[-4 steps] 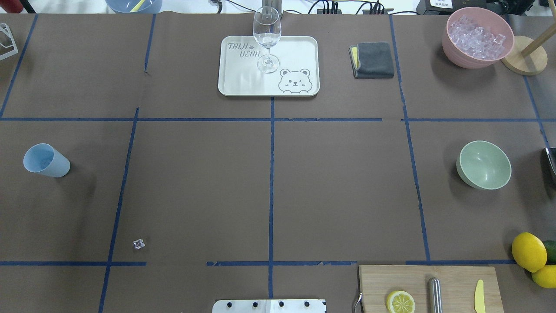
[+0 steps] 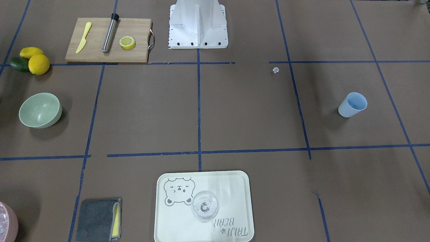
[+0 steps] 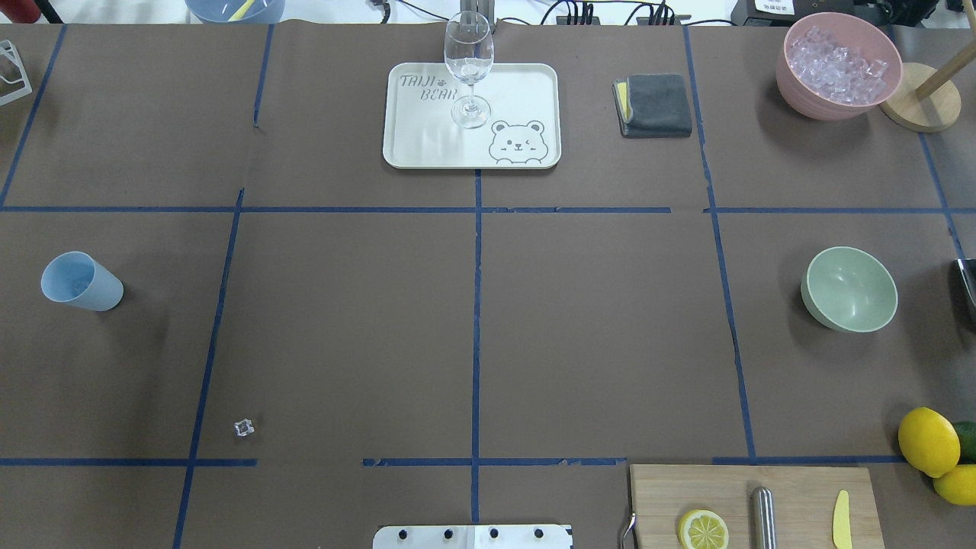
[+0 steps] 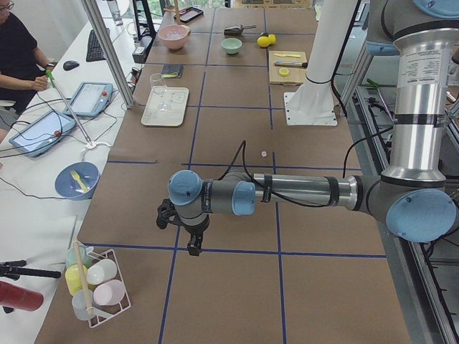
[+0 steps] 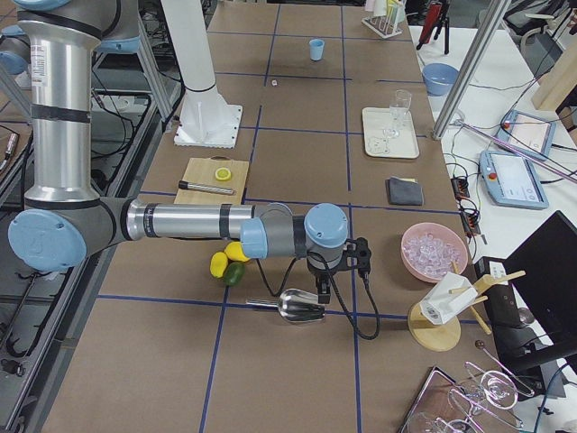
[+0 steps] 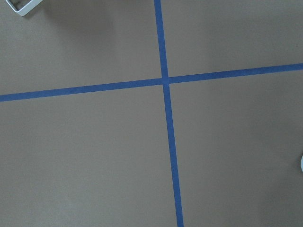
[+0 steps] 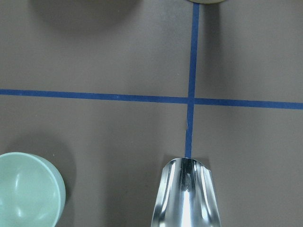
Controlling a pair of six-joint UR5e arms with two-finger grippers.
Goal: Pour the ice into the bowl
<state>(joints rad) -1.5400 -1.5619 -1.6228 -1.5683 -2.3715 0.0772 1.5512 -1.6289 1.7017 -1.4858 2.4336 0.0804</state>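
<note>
The pale sage-green bowl (image 3: 849, 290) stands upright on the right side of the table; it also shows in the front view (image 2: 39, 110) and the right wrist view (image 7: 26, 189). The ice (image 3: 837, 62), a cluster of clear cubes, fills a pink container (image 3: 793, 80) at the far right. A light blue cup (image 3: 80, 280) stands far left. The left gripper (image 4: 192, 249) hangs over a tape crossing at the table's left end. The right gripper (image 5: 323, 293) hovers well above a metal scoop (image 5: 293, 307) by the bowl. I cannot tell whether either is open or shut.
A stray clear cube (image 3: 243, 428) lies front left. A tray (image 3: 427, 145) with a wine glass (image 3: 469, 65) sits at the back centre, with a grey cloth (image 3: 654, 104) beside it. A cutting board (image 3: 663, 496) and lemons (image 3: 928, 441) sit front right.
</note>
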